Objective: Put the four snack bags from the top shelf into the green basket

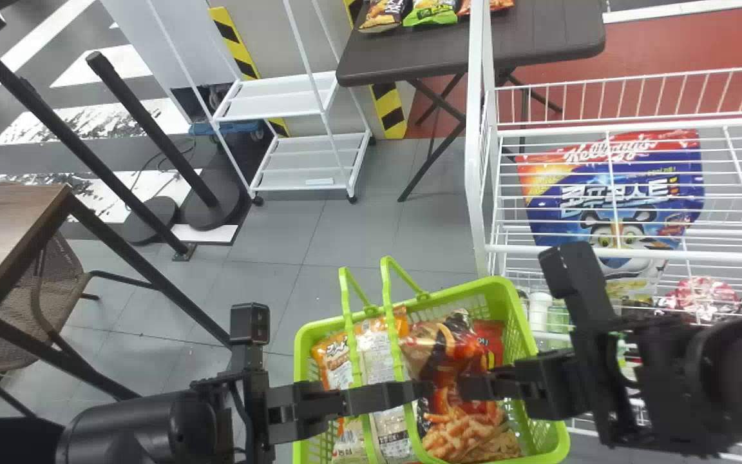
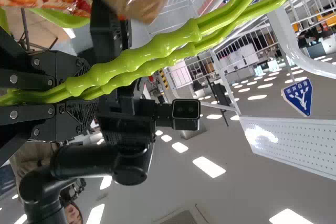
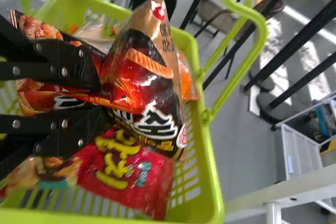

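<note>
In the head view my left gripper [image 1: 417, 390] lies across the green basket [image 1: 519, 309], shut on its two handles [image 1: 387, 290]; the left wrist view shows the handles [image 2: 157, 48] running out from between the fingers of the gripper [image 2: 86, 94]. From the right my right gripper [image 1: 467, 388] reaches over the basket, shut on a black and red snack bag [image 1: 438, 345]. In the right wrist view the gripper [image 3: 102, 99] pinches this bag [image 3: 144, 90] at its middle. A red bag [image 3: 128, 171] lies under it, and orange and white bags [image 1: 332, 357] lie at the basket's left.
A white wire rack [image 1: 493, 249] stands right of the basket, with a big blue and red bag [image 1: 616, 187] and red packs [image 1: 703, 296] in it. Farther off are a dark folding table [image 1: 409, 58] with snack bags and a white shelf cart [image 1: 306, 161]. A brown desk [image 1: 10, 225] stands at the left.
</note>
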`<state>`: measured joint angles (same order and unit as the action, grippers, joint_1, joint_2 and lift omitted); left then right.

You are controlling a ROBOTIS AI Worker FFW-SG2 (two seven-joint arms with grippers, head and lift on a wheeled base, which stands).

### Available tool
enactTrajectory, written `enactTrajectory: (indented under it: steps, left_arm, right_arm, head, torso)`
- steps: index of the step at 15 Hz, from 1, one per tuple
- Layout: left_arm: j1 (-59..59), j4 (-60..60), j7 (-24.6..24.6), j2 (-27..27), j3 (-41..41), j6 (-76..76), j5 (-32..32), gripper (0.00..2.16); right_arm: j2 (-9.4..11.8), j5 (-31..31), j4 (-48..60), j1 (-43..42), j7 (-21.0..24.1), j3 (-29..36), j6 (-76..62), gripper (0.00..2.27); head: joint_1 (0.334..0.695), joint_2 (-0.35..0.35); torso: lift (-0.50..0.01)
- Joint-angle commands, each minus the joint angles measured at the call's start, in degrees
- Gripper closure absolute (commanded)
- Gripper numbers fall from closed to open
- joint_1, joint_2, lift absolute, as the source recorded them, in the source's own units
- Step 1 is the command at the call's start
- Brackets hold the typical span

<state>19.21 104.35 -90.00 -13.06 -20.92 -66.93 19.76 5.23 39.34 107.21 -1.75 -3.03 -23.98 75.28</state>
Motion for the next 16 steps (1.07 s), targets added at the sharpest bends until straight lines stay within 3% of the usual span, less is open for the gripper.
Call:
enactTrajectory:
  steps: [1,3,7,10,13,16]
  left_arm:
    - [0.13,-0.11,-0.57,-0.04,-0.08,0.0,0.11,2.15]
    - [0.22,-0.02,-0.57,-0.12,0.09,0.0,0.11,2.15]
    - [0.66,0.07,-0.57,-0.39,0.09,-0.18,0.28,2.15]
    - [0.92,0.16,-0.57,-0.56,0.09,-0.18,0.37,2.15]
    - [1.1,0.16,-0.57,-0.65,0.18,-0.18,0.28,2.15]
    - [1.18,0.16,-0.57,-0.65,0.36,-0.18,0.28,2.15]
  right_arm:
    - [0.31,-0.66,8.81,3.5,-0.22,4.73,5.19,0.05]
    - [0.66,-1.46,17.16,7.02,-0.31,10.09,5.54,0.05]
    - [0.75,-18.15,26.39,14.49,-0.48,15.46,-6.59,0.05]
    - [1.01,-29.4,23.75,19.5,-1.71,16.69,-25.39,0.05]
    - [1.19,-33.18,18.12,23.72,-5.23,18.71,-43.68,0.05]
    - [1.1,-33.98,13.99,27.15,-5.23,20.03,-53.52,0.05]
  head:
    - [0.695,0.35]
    - [0.695,0.35]
    - [0.695,0.333]
    - [0.695,0.217]
    - [0.695,0.119]
    - [0.695,0.083]
  torso:
    - [0.0]
    - [0.0]
    - [0.0]
    - [0.0]
    - [0.0]
    - [0.0]
